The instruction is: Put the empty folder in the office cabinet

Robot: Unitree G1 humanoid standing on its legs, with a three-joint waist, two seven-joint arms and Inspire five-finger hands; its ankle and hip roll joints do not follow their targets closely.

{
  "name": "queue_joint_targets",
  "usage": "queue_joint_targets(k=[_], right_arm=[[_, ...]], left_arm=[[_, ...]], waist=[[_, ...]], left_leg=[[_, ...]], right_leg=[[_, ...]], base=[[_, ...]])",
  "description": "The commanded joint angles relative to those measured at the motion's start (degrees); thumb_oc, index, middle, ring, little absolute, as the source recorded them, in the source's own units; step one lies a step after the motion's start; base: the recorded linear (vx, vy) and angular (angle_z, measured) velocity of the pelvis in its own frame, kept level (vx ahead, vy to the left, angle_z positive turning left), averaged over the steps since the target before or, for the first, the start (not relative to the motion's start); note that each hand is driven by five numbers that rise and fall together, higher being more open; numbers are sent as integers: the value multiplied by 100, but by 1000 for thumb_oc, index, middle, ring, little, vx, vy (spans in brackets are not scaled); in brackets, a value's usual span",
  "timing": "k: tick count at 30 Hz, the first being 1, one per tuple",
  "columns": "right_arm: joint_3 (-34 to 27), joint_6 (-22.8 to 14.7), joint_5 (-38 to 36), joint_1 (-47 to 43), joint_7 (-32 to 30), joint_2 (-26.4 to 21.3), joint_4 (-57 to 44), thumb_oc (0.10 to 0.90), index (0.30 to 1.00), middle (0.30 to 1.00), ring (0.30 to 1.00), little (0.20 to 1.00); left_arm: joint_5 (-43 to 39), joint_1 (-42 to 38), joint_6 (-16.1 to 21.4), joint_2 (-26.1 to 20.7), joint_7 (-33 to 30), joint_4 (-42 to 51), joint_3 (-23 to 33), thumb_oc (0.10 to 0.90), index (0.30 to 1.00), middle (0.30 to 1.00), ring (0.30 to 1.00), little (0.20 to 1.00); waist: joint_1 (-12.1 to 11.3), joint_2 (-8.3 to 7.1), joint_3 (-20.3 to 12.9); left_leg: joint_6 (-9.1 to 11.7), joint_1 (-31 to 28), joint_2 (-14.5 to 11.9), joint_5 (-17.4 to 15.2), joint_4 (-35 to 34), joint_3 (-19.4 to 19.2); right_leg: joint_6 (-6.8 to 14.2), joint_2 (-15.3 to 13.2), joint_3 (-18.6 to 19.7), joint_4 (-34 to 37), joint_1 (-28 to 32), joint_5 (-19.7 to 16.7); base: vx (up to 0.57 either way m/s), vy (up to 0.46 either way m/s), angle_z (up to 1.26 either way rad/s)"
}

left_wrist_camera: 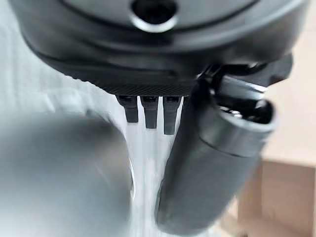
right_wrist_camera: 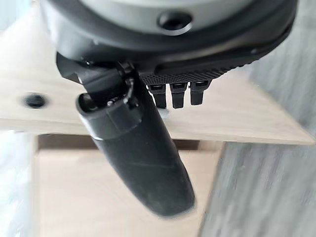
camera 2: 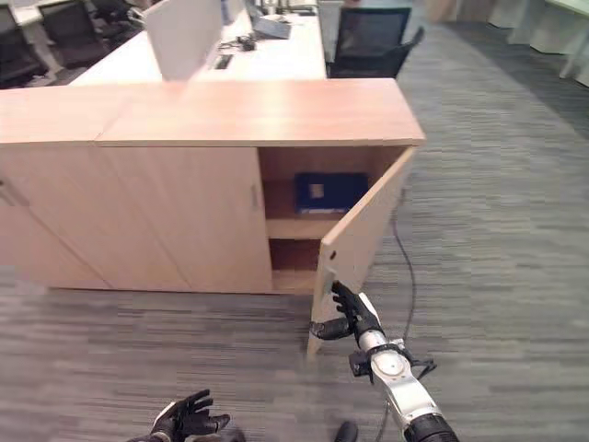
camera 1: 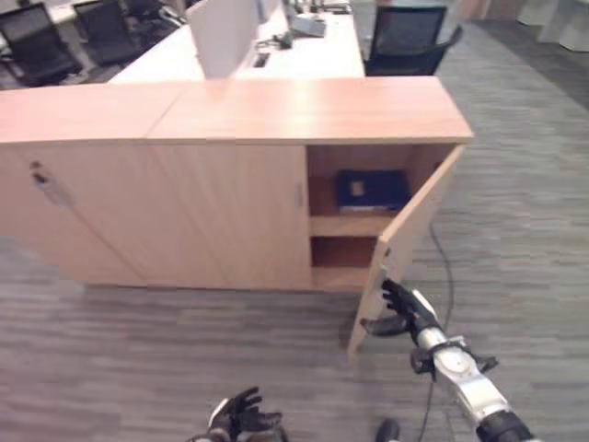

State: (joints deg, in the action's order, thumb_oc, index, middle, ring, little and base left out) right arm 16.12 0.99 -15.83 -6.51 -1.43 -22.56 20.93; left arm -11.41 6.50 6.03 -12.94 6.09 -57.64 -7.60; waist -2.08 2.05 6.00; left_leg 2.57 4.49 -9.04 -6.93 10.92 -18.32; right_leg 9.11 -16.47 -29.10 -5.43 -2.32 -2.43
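Grey striped carpet (camera 1: pixel 515 166) covered the floor all round a long low wood unit (camera 1: pixel 138 175). Behind that unit stood a pale desk (camera 1: pixel 304 55) with an upright white divider panel (camera 1: pixel 221 32) on it. Black mesh office chair (camera 1: pixel 405 41) sat behind the unit's right end, beside the desk. More dark chairs (camera 1: pixel 41 37) stood behind its left end.

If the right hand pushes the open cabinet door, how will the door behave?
The cabinet door looks like a stiff board, so it should probably swing on its hinges, not bend. The right hand is at its free edge, far from the hinges, so a light push likely suffices.
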Motion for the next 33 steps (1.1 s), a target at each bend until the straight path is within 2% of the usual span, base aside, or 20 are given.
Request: queue_joint_targets(k=[1,2,3,4,5,6,7,8,9,10,11,12,13,15,19,21,22,23,28,33], right_arm=[[-236,-773,-28,-1178,67,303,-544,800,900,900,900,900],[-236,-773,-28,-1179,67,303,-543,800,900,900,900,900],[-369,-782,-44,-1399,-63,302,-413,800,900,900,900,900],[-462,-801,-132,-1504,-140,317,-350,800,900,900,900,900],[-570,-829,-209,-1530,-208,310,-312,800,900,900,900,900],[-574,-830,-210,-1535,-207,307,-309,800,900,900,900,900],[-885,-888,-438,-1520,-376,203,-263,800,900,900,900,900],[-888,-889,-440,-1524,-376,199,-261,800,900,900,900,900],[-1056,-926,-594,-1537,-463,130,-145,800,900,900,900,900],[-1164,-949,-677,-1579,-521,58,-66,800,900,900,900,900],[-1526,-1019,-819,-1640,-688,-229,166,800,900,900,900,900],[-1526,-1021,-820,-1642,-687,-231,168,800,900,900,900,900],[-1709,-1043,-848,-1643,-786,-445,319,800,900,900,900,900],[-2194,-1072,-930,-1567,-980,-850,661,800,900,900,900,900],[-2477,-1059,-987,-1702,-1084,-1375,1356,800,900,900,900,900],[-2438,-1020,-1128,-1856,-1000,-1704,1860,800,900,900,900,900],[-2436,-1029,-1136,-1869,-990,-1713,1880,800,900,900,900,900],[-2435,-943,-1204,-1919,-893,-1988,2201,800,900,900,900,900],[-2226,-762,-1137,-2129,-663,-2488,2630,800,900,900,900,900],[-1990,-710,-1070,-2319,-522,-2690,2806,800,900,900,900,900]], left_arm=[[180,167,123,-464,2,255,-255,800,900,900,900,900],[179,167,123,-465,2,255,-254,800,900,900,900,900],[136,235,136,-528,-22,340,-214,800,900,900,900,900],[82,243,129,-574,-32,401,-201,800,900,900,900,900],[54,240,133,-608,-45,412,-186,800,900,900,900,900],[53,234,132,-608,-45,412,-189,800,900,900,900,900],[-63,240,154,-662,-86,470,-121,800,900,900,900,900],[-64,235,153,-661,-86,471,-123,800,900,900,900,900],[-133,256,169,-683,-106,474,-74,800,900,900,900,900],[-132,243,180,-705,-127,446,-59,800,900,900,900,900],[-109,199,217,-771,-138,339,-67,800,900,900,900,900],[-110,197,218,-770,-138,338,-68,800,900,900,900,900],[-62,170,236,-819,-156,267,-95,800,900,900,900,900],[24,207,219,-881,-163,189,4,800,900,900,900,900],[98,329,220,-882,-133,48,37,800,900,900,900,900],[123,54,175,-1256,55,-555,121,800,900,900,900,900],[121,45,177,-1255,57,-560,119,800,900,900,900,900],[103,2,175,-1364,119,-674,132,800,900,900,900,900],[-18,-39,177,-1501,217,-806,200,800,900,900,900,900],[-93,-36,182,-1577,253,-862,253,800,900,900,900,900]], waist=[[-492,-159,55],[-492,-162,54],[-546,-114,102],[-562,-91,159],[-564,-51,176],[-571,-44,154],[-517,21,210],[-521,33,197],[-506,50,209],[-487,60,210],[-419,27,224],[-416,31,225],[-321,-7,252],[-322,-121,182],[-394,-158,78],[-283,-153,2],[-283,-149,11],[-226,-150,-38],[-120,-125,-123],[-67,-84,-134]], left_leg=[[90,-386,260,680,-1048,410],[89,-384,263,680,-1048,409],[-78,-467,424,590,-1100,515],[-148,-495,497,583,-1132,590],[-174,-528,512,582,-1168,671],[-177,-493,502,598,-1166,668],[-188,-640,585,591,-1296,1002],[-187,-619,570,606,-1296,1002],[-158,-688,602,592,-1345,1161],[-128,-678,599,600,-1341,1257],[-61,-720,620,544,-1365,1476],[-60,-719,617,543,-1364,1480],[-27,-775,648,510,-1360,1646],[-19,-761,733,430,-1324,1886],[15,-785,713,433,-1353,1943],[82,-856,657,433,-1406,1946],[84,-864,654,433,-1410,1948],[145,-924,594,454,-1449,1942],[308,-1042,412,512,-1522,1875],[438,-1106,238,597,-1559,1806]], right_leg=[[149,-204,-239,-436,1088,410],[150,-209,-237,-442,1083,413],[358,-510,-150,-1224,853,-77],[449,-629,51,-1665,608,-238],[476,-579,249,-1864,475,-207],[469,-564,247,-1839,449,-236],[401,-238,858,-1898,204,36],[393,-218,852,-1868,195,7],[342,-87,1043,-1665,142,230],[295,-10,1076,-1348,188,284],[249,37,1260,-718,101,307],[248,41,1254,-711,107,304],[314,72,1592,-529,47,263],[340,127,1887,-169,265,250],[332,134,1762,-27,415,224],[303,210,1744,137,546,261],[301,213,1740,145,557,260],[269,275,1707,243,650,284],[170,441,1665,537,860,331],[93,575,1660,725,967,341]], base=[[43,166,122],[95,337,109],[71,242,75],[102,294,58],[45,122,49],[107,114,37],[69,61,47],[147,47,74],[100,-44,70],[194,-158,70],[121,-147,53],[159,-153,61],[95,-44,92],[119,-121,125],[62,-87,43],[88,-107,-16],[89,-145,-3],[40,-76,-7],[37,-129,-6],[1,-121,-12]])
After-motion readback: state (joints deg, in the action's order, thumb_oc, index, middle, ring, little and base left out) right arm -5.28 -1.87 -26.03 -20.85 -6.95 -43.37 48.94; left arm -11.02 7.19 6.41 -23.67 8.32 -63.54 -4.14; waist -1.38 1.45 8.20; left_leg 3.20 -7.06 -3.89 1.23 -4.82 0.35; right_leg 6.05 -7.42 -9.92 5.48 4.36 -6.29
